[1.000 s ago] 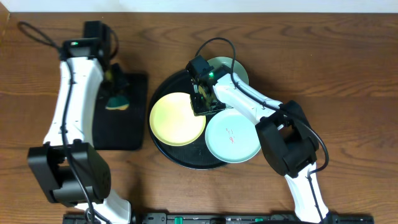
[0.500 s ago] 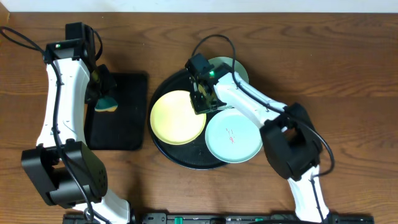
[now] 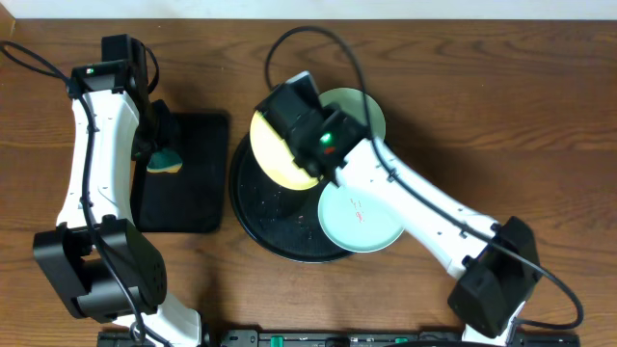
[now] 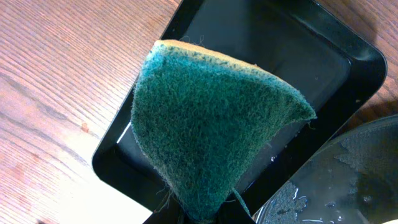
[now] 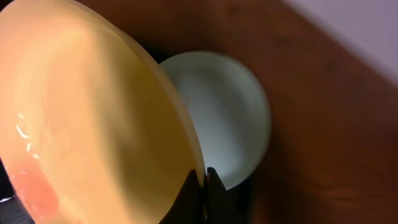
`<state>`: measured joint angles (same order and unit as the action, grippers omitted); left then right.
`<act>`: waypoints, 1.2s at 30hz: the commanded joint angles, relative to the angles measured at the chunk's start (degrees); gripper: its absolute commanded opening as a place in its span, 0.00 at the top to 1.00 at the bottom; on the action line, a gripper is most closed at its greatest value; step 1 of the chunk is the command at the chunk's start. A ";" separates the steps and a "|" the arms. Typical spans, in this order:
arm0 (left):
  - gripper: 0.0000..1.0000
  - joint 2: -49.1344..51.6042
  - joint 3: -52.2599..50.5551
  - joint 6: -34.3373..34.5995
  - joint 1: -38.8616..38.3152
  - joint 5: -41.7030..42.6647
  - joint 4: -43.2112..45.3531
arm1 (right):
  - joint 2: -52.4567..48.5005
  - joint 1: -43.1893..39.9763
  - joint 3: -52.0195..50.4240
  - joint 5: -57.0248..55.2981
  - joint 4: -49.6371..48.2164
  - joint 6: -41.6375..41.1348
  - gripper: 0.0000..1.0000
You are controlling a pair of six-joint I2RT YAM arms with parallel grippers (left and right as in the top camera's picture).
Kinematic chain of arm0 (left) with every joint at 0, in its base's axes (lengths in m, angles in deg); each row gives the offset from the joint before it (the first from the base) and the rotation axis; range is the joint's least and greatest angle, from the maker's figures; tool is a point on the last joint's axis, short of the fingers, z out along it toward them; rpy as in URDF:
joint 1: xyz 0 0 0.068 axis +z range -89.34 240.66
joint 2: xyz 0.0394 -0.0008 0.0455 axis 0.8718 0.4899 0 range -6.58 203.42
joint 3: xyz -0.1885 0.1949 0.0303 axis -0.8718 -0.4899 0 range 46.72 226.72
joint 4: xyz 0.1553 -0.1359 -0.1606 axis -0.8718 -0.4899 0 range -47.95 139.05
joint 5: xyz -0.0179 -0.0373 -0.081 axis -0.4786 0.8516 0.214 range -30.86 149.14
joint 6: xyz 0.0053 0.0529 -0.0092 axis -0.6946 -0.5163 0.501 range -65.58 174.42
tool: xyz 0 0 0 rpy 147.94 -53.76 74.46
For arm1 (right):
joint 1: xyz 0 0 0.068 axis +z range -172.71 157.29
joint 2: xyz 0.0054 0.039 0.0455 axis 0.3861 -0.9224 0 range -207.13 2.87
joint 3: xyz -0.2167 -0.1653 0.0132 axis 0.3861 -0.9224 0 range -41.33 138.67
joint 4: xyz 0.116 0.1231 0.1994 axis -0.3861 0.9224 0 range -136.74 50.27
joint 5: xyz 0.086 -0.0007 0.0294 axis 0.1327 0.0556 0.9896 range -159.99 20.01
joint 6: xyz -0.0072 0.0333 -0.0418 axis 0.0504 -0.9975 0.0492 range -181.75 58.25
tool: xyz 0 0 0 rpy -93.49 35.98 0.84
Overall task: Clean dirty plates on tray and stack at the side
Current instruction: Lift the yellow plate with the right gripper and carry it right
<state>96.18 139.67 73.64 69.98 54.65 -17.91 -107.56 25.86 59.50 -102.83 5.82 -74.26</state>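
My right gripper is shut on the rim of the pale yellow plate and holds it tilted, lifted above the round black tray. In the overhead view the plate shows partly under the right wrist. One light teal plate with red smudges lies on the tray's front right. A second teal plate sits at the tray's back edge and shows in the right wrist view. My left gripper is shut on a green and yellow sponge.
A rectangular black tray lies left of the round tray, and the sponge hangs over its left part. The round tray's wet rim shows in the left wrist view. Bare wooden table surrounds both trays.
My right gripper has lifted the yellow plate off the round tray and tilted it up. The left arm shifted left with the sponge, then stayed still.
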 commanded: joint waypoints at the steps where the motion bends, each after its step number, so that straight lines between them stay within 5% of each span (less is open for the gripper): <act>1: 0.92 -0.22 0.70 -0.96 0.26 -0.70 -0.02 | 0.98 5.29 0.87 -20.31 -0.11 3.43 0.99; 11: 0.93 -0.22 0.68 -0.98 0.26 -0.70 -0.02 | 1.01 12.96 0.87 -38.93 -1.42 3.41 0.99; 20: 0.92 -0.22 0.68 -0.96 0.26 -0.70 -0.02 | 1.05 13.77 0.87 -42.27 -3.52 3.39 0.99; 30: 0.92 -0.22 0.68 -0.98 0.26 -0.70 -0.02 | 1.03 10.47 0.83 -15.28 -1.31 3.37 0.99; 36: 0.92 -0.22 0.68 -0.98 0.24 -0.68 -0.07 | 1.05 1.60 0.83 15.17 -1.40 2.67 0.99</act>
<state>96.18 139.67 73.64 69.98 54.65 -17.84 -107.56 32.77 59.50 -107.72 4.49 -71.12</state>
